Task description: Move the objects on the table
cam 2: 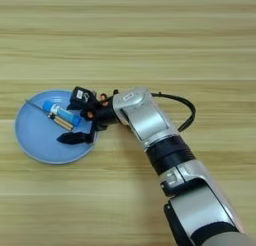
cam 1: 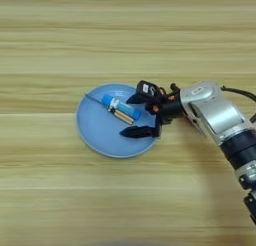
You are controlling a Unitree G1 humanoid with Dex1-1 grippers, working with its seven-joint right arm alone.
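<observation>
You've got a light tan wood-grain table (cam 1: 125,35) with horizontal plank stripes filling the view. Directly on it sits one round light-blue plate (cam 1: 97,135), about mid-depth, left of center. A black cable (cam 2: 186,110) curves over the wood further right.

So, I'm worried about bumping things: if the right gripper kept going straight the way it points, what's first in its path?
Probably the blue tube lying on the plate, between the open fingers of the right gripper; height is unclear.

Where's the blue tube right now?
The blue tube lies on the light-blue plate, upper middle, beside the small screwdriver, just left of the right gripper.
</observation>
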